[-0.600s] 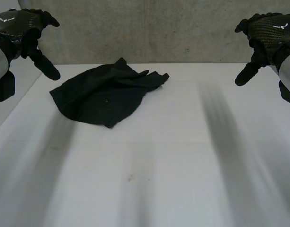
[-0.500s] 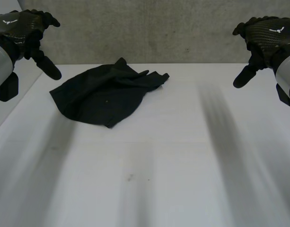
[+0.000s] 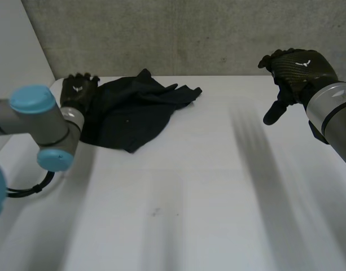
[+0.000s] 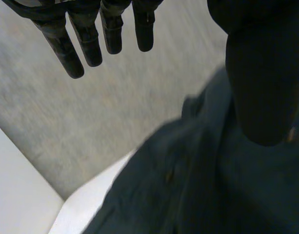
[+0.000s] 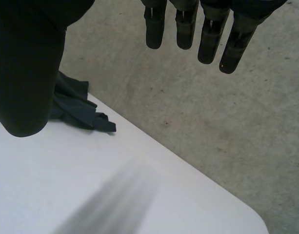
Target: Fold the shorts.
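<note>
**Hovering at the shorts with 2 released hands**

Dark shorts (image 3: 133, 110) lie in a crumpled heap at the far left of the white counter (image 3: 206, 186), close to the grey concrete wall (image 3: 189, 34) behind it. One rumpled end of the cloth points toward the middle of the counter's far edge.

The left hand (image 3: 78, 89) sits at the left edge of the shorts. In its wrist view the fingers are straight and spread from the thumb, with the dark cloth (image 4: 188, 195) under the palm. It is released and grasps nothing. Whether it touches the fabric cannot be told.

The right hand (image 3: 294, 70) hangs above the far right of the counter, well apart from the shorts. Its wrist view shows straight fingers and the thumb held wide, so it too is released. One end of the shorts (image 5: 73, 105) shows beyond the thumb.
</note>
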Controlling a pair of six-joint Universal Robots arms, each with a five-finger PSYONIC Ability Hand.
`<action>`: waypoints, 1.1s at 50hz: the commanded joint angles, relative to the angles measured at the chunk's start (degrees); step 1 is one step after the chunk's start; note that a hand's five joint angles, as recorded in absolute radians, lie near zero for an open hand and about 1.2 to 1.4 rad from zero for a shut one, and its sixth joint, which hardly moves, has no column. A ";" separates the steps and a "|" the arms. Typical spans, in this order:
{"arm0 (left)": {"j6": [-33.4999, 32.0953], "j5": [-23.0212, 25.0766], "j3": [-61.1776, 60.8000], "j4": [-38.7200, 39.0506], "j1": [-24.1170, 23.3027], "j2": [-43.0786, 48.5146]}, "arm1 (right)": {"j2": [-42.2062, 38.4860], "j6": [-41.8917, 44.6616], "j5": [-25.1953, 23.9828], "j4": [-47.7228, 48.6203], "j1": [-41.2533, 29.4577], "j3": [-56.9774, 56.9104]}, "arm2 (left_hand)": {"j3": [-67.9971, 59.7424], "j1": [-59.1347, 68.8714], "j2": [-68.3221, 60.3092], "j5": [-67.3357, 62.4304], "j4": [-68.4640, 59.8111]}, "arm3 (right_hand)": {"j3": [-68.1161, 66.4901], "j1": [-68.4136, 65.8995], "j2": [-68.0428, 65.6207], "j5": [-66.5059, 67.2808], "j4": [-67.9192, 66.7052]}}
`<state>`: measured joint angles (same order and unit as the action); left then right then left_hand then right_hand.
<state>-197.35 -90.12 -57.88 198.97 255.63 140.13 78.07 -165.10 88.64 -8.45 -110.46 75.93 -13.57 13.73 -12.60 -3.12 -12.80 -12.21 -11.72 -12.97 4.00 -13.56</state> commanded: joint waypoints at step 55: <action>29.40 3.90 -19.73 -17.65 -24.66 -33.60 | 2.62 3.91 -1.19 1.42 0.68 1.59 | -3.55 3.39 -4.52 -4.00 -4.32 | 2.21 1.72 2.97 -4.00 3.56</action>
<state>-164.19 -84.78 -77.14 183.73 228.95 109.83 80.80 -161.13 87.56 -6.60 -109.50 77.60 -25.90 23.42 -25.15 -15.12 -25.35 -12.21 -11.72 -12.97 4.00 -13.57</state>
